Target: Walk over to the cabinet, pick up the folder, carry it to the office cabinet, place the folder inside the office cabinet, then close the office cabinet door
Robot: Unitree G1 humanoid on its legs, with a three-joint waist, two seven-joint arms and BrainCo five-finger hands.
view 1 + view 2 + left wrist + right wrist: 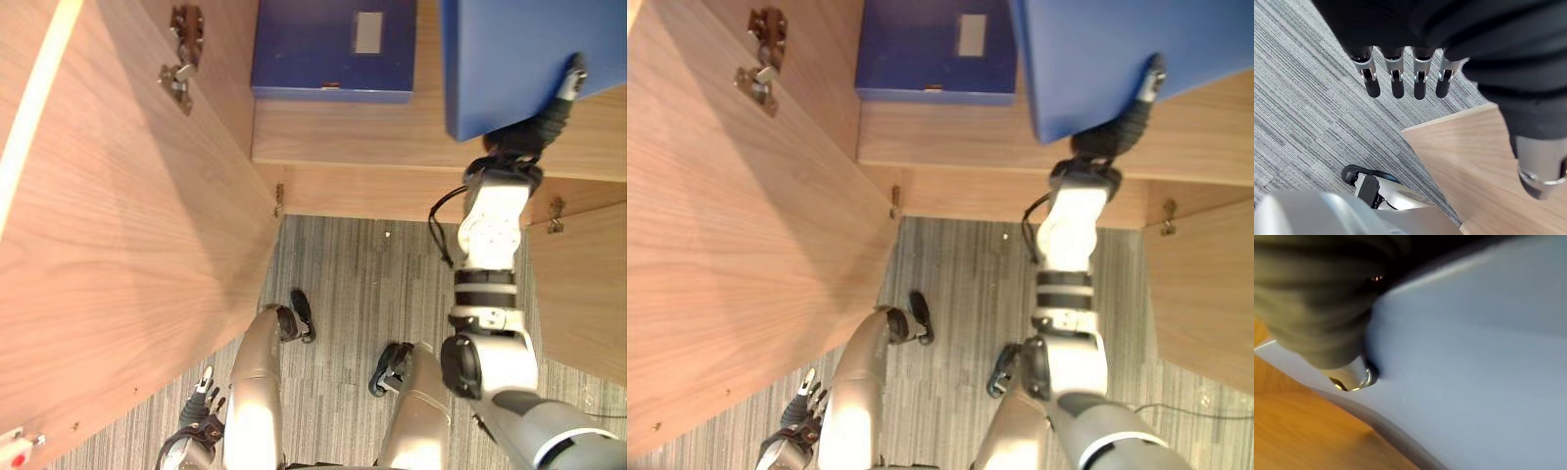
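My right hand (547,116) reaches up over the wooden cabinet shelf (353,137) and holds a large blue folder (519,59) by its lower edge. Its thumb (1349,374) presses on the folder's blue face (1474,357); the fingers are hidden behind the folder. The folder hangs above the shelf's right part, partly cut off by the view's top edge. My left hand (201,406) hangs low beside the open left door, fingers (1396,83) straight and holding nothing.
A second blue folder (323,49) with a pale label lies flat on the shelf, further left. The open left door (127,245) with its hinges (181,59) stands close on my left. A right door panel (583,294) stands open too. Grey striped carpet (362,274) lies below.
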